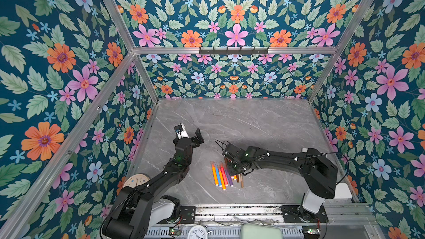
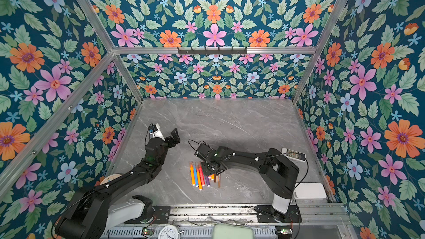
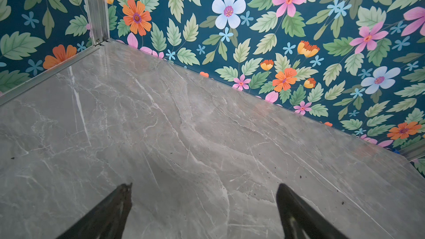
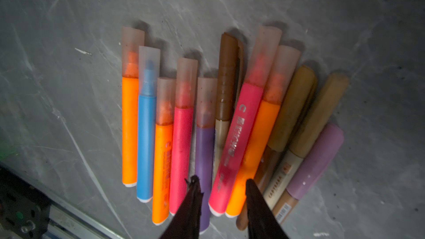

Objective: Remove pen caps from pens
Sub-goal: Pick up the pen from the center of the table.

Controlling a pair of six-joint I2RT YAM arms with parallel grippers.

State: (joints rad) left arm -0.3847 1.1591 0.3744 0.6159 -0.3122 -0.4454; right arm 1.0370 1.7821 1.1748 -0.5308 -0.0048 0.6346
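Observation:
Several pens (image 1: pixel 222 175) (image 2: pixel 200 175) lie side by side on the grey marble table (image 1: pixel 253 123), near its front. The right wrist view shows orange (image 4: pixel 130 129), blue (image 4: pixel 146 145), red, purple (image 4: pixel 203 164), pink (image 4: pixel 234 143), brown and tan barrels. All carry pen caps, frosted ones (image 4: pixel 133 49) and brown (image 4: pixel 227 74), tan (image 4: pixel 296 102) and lilac (image 4: pixel 317 159) ones. My right gripper (image 4: pixel 222 181) is down over the barrel ends, jaws narrowed, with the pink pen and an orange one between them. Contact is not visible. My left gripper (image 1: pixel 199 136) (image 3: pixel 204 185) is open and empty over bare table to the left.
A white remote (image 2: pixel 294 154) and a white box (image 2: pixel 309 190) sit by the right wall behind the right arm. A round clock (image 1: pixel 135 180) lies under the left arm. Another clock (image 1: pixel 197 232) and a pale green object (image 1: pixel 262 232) lie beyond the front rail.

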